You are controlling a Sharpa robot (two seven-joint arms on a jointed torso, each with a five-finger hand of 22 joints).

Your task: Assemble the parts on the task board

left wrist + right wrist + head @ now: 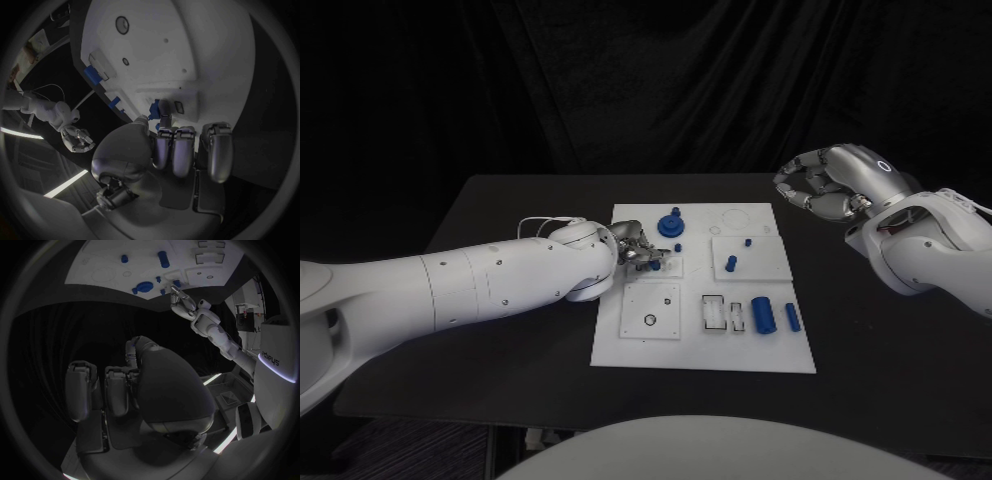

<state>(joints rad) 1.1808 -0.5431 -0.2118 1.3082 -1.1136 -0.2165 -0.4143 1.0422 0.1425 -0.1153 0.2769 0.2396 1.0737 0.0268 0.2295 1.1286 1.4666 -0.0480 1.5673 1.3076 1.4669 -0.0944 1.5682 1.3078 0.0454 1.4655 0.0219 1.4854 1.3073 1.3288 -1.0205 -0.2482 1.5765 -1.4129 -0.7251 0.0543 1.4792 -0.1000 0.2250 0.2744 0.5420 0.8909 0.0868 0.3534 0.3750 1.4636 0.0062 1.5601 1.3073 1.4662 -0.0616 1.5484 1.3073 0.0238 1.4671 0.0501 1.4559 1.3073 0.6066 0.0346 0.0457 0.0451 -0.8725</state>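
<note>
The white task board (704, 345) lies mid-table. My left hand (632, 245) is low over its left half, and its fingertips (164, 107) pinch a small blue part (154, 107) just above the plate. A round blue part with a peg (671, 222) stands beside that hand. Small blue pegs (730, 264) stand on the raised square to the right. A thick blue cylinder (762, 314) and a slimmer one (792, 317) lie at the board's right front. My right hand (822, 182) hangs off the board's far right corner, fingers (94, 390) curled in, holding nothing.
A raised white square with a small ring (651, 320) sits at the board's left front, with rectangular slots (714, 313) next to it. Black table (516, 220) surrounds the board; a dark curtain hangs behind.
</note>
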